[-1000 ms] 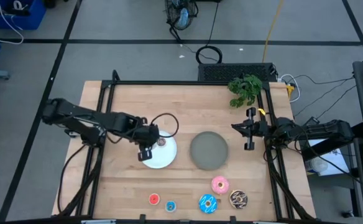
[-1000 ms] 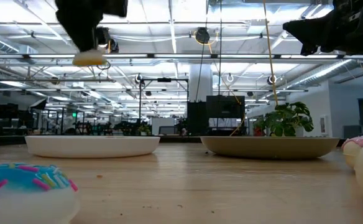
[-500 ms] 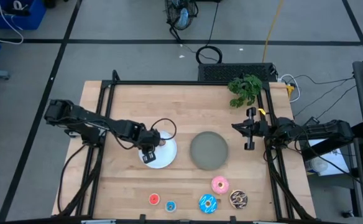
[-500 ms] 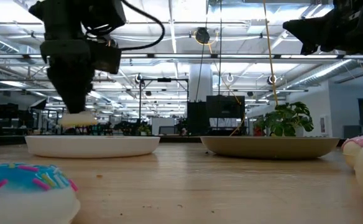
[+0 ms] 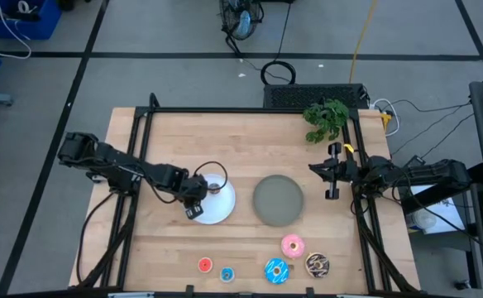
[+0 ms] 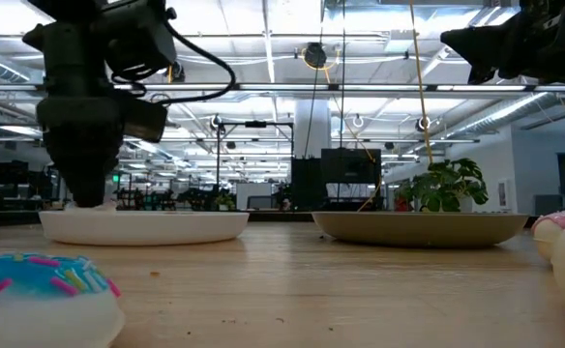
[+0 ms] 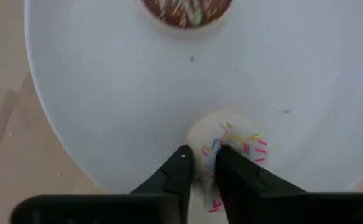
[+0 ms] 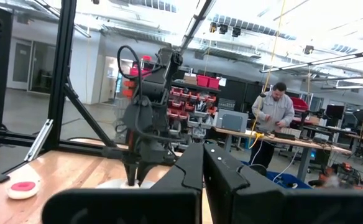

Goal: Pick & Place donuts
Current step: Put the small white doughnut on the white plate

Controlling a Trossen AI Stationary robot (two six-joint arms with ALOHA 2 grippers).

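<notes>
The wood-plank counter point(image 5: 250, 141) bears a smooth round white plate point(image 7: 107, 93). On it, the left claw point(image 7: 203, 163) pinches a small white sprinkled ring donut point(image 7: 231, 140), beside a brown donut point(image 7: 184, 9). The right claw point(image 5: 332, 172) hovers clenched near the counter's edge.

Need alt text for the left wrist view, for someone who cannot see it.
The left pincer is closed on a small white donut with colored sprinkles, at the edge of a white plate on a wooden table. A brown sprinkled donut lies across the plate, cut off by the picture's edge.
</notes>
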